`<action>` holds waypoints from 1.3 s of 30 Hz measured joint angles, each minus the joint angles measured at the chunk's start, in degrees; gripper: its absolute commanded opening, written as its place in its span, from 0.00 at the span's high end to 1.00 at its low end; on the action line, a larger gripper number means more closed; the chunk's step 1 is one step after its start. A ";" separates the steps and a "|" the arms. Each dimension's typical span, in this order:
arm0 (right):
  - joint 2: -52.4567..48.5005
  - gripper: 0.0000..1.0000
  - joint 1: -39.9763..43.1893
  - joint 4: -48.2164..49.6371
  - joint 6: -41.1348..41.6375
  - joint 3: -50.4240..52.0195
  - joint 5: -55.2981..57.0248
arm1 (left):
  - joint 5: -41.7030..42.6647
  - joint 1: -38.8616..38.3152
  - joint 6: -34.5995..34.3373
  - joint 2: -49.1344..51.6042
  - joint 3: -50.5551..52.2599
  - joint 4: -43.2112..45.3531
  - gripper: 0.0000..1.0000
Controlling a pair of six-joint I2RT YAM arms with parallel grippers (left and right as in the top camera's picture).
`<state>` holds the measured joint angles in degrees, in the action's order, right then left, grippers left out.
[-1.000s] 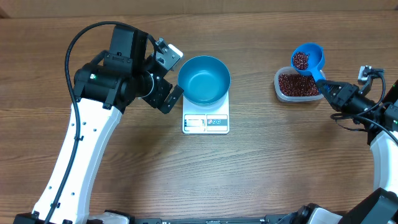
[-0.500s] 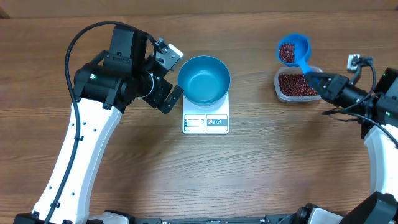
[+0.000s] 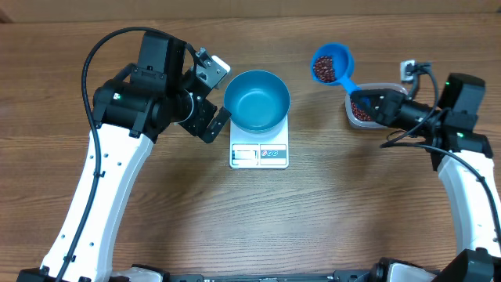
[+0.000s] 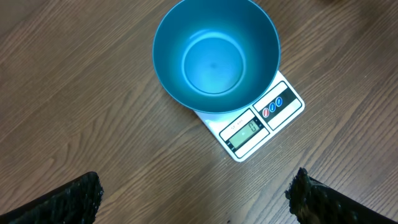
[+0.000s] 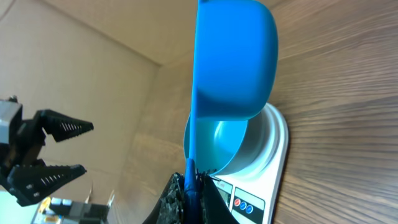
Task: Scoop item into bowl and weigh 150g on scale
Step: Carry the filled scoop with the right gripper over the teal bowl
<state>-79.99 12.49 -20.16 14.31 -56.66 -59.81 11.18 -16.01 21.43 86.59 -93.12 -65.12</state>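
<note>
Right gripper clenching scoop handle, carrying beans leftward off tub, nearing empty bowl on scale. Left gripper gaping, idling just left of bowl. Pour likely coming next.

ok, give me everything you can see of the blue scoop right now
The scoop is bright blue and looks like smooth plastic: a round cup on a straight, flat handle. The cup faces up, roughly level, and carries a small load of dark red-brown beans. It is held in the air between the clear tub and the blue bowl, apparently clear of both. The right gripper is shut on the handle's far end; nothing else touches it.
</note>
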 measured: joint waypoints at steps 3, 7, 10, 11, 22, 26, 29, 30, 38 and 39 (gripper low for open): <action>0.00 0.96 -2.51 0.00 0.02 -0.02 1.01 | 0.00 0.00 0.00 0.02 0.00 0.00 0.00; 0.00 0.96 -6.62 0.00 0.02 -0.02 3.32 | 0.00 0.00 0.00 0.00 0.00 0.00 0.01; 0.00 0.96 -9.75 -0.02 0.00 -0.02 5.40 | 0.00 0.00 0.00 0.00 0.00 0.00 0.00; 0.00 0.96 -10.56 0.00 -0.02 0.00 6.05 | 0.00 0.00 0.00 0.00 0.00 0.00 0.00; 0.00 0.96 -19.69 -0.09 -1.27 -0.02 14.80 | 0.00 0.00 0.00 0.00 0.00 0.00 0.00; 0.00 0.96 -20.52 -0.24 -1.60 0.00 16.24 | 0.00 0.00 0.00 0.00 0.00 0.04 0.00; 0.00 0.96 -20.83 -0.55 -2.38 -0.02 17.14 | 0.00 0.00 0.00 0.02 0.00 0.26 0.00; 0.00 0.96 -21.09 -0.81 -2.60 -0.02 17.49 | 0.00 0.00 0.00 0.02 0.00 0.26 0.00; 0.00 0.96 -24.55 -3.10 -5.46 -0.02 21.99 | -1.62 0.00 0.00 0.02 0.00 -0.24 0.01; 0.00 0.96 -25.03 -3.13 -5.90 -0.02 22.67 | -2.14 0.00 0.00 0.00 0.00 -0.48 0.00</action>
<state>-79.99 -12.53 -23.29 8.40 -56.69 -37.15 9.04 -16.01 21.43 86.59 -93.12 -65.60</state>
